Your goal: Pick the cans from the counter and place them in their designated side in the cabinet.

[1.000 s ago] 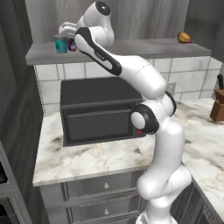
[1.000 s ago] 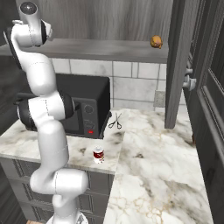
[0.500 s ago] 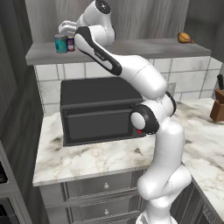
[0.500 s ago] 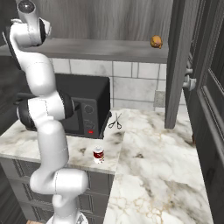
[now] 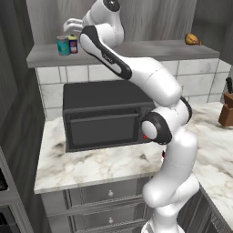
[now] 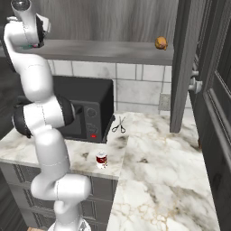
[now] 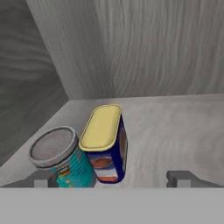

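1. Hand view: pincer (image 7: pixel 114 178) released, fingers spread wide; yellow-topped blue can (image 7: pixel 105 144) upright on cabinet shelf (image 7: pixel 175 131), touching teal can (image 7: pixel 61 159).
2. Right base view: red can (image 6: pixel 102 159) on counter (image 6: pixel 149 149).

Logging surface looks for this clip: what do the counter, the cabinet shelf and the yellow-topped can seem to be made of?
Counter: polished marble look, white with grey veins.
Cabinet shelf: matte grey wood, judging by the streaky grain on its board and walls.
Yellow-topped can: probably metal with a printed dark blue wrap and a flat, dull yellow lid; the render leaves that open.
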